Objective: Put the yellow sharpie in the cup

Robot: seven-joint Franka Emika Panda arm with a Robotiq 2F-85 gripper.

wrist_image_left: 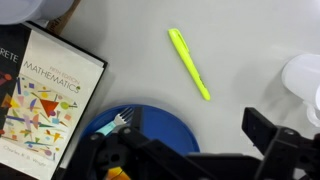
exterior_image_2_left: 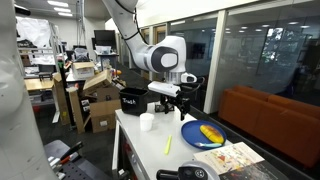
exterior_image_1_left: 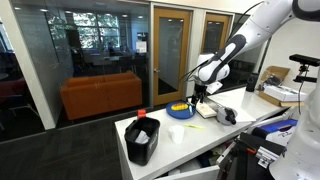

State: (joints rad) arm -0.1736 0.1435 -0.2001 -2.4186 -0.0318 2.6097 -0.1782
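The white table (exterior_image_2_left: 132,146) is carrying everything, and the blue plate (exterior_image_2_left: 203,135) is sitting near its middle. The robot arm (exterior_image_2_left: 150,56) is reaching in from above and holding its pincer (exterior_image_2_left: 165,106) over the table just beside the blue plate, on the plate's cup side. In the wrist view the two jaws are standing well apart with nothing between them, so the pincer is gripping nothing.

A black bin (exterior_image_1_left: 142,140) is standing at the table's end, well apart from the blue plate, with the cup between the two. A mathematics book (wrist_image_left: 45,90) is lying flat right beside the blue plate, on the side away from the bin. A rounder yellow object (exterior_image_2_left: 210,133) is resting on the plate itself.

The cup (exterior_image_2_left: 147,122), small and white, is standing upright on the table near the blue plate, toward the bin. The yellow sharpie (wrist_image_left: 189,63) is lying flat on the bare table, close to the blue plate but not touching it; in an exterior view it (exterior_image_2_left: 168,146) is lying between the plate and the cup, apart from both.
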